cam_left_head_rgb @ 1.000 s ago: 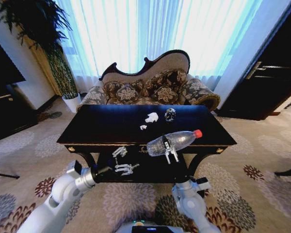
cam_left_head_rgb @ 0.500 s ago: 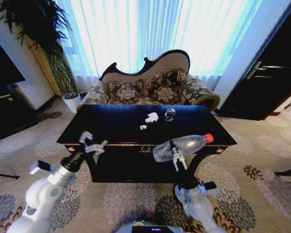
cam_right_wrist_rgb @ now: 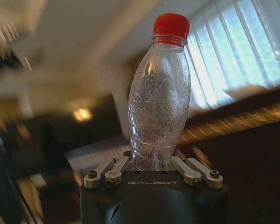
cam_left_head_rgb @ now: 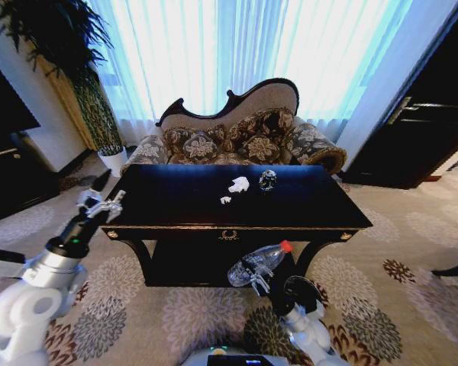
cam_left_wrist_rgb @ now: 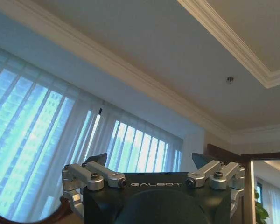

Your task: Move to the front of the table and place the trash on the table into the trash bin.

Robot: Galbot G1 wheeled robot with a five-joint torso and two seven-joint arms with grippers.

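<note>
Below the glossy table [cam_left_head_rgb: 175,206], right gripper [cam_left_head_rgb: 257,276] pinches a clear, red-capped bottle [cam_left_head_rgb: 256,264] — left gripper [cam_left_head_rgb: 101,200] spread.

Your left gripper [cam_left_head_rgb: 99,200] is raised at your left side, fingers spread, holding nothing. Your right gripper [cam_left_head_rgb: 253,276] sits low in front, clamped on the bottle [cam_left_head_rgb: 257,264].

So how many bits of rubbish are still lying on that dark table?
3: a larger white paper wad near the middle, a tiny white scrap just in front of it, and a dark silvery ball beside the wad. The bottle is off the table, in the right gripper.
</note>
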